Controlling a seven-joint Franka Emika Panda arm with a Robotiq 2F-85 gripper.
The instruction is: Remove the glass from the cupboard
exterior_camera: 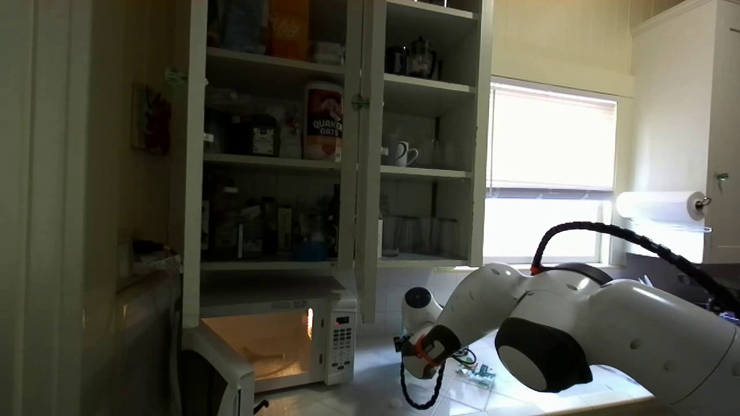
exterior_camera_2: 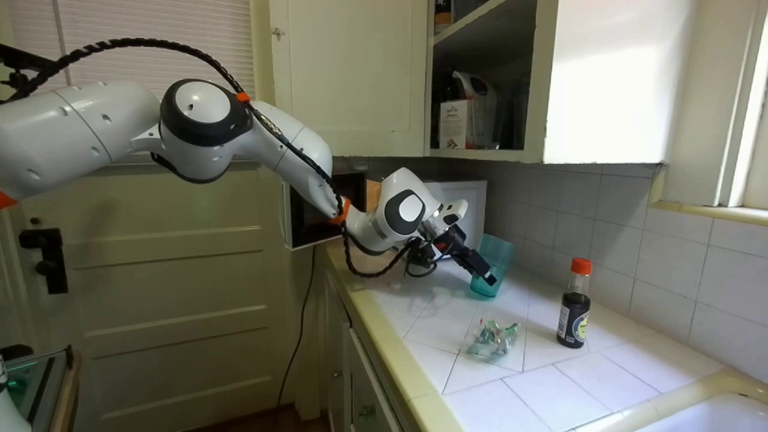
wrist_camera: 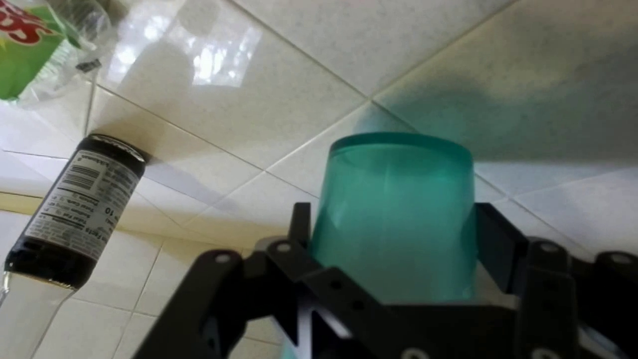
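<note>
1. White paint on the cupboard (exterior_camera: 484,127), at left in an exterior view; on its lower left shelf, containers (exterior_camera: 283,225) too dim to tell apart.
2. Below, a microwave (exterior_camera: 340,358) with its door (exterior_camera: 231,364) standing open, cut off by the lower edge.
3. Between left and right bays, an edge-on cupboard door (exterior_camera: 371,173), partly blocking sight of the shelves.
4. In the right bay, clear tumblers (exterior_camera: 444,237), with a white mug (exterior_camera: 403,153) one shelf higher.
5. Farther right, the arm (exterior_camera: 474,300), mostly hiding the gripper (wrist_camera: 392,214) from that side.
6. Over the tiled counter (exterior_camera_2: 576,390) in an exterior view, the blue-green glass (exterior_camera_2: 498,258), out of the cupboard and tilted, part covered by the gripper; contact with the counter, cannot tell.
7. Nearer, a crumpled wrapper (exterior_camera_2: 493,339); to the right, a dark bottle (exterior_camera_2: 574,309) with a red cap, upright and apart.
8. At near right, a sink (exterior_camera_2: 684,397), mostly cut off.
9. In the wrist view, wrapper and bottle at left, both cut off; then the glass between jaws clamped on it from either side, with its near end hidden behind the gripper.
</note>
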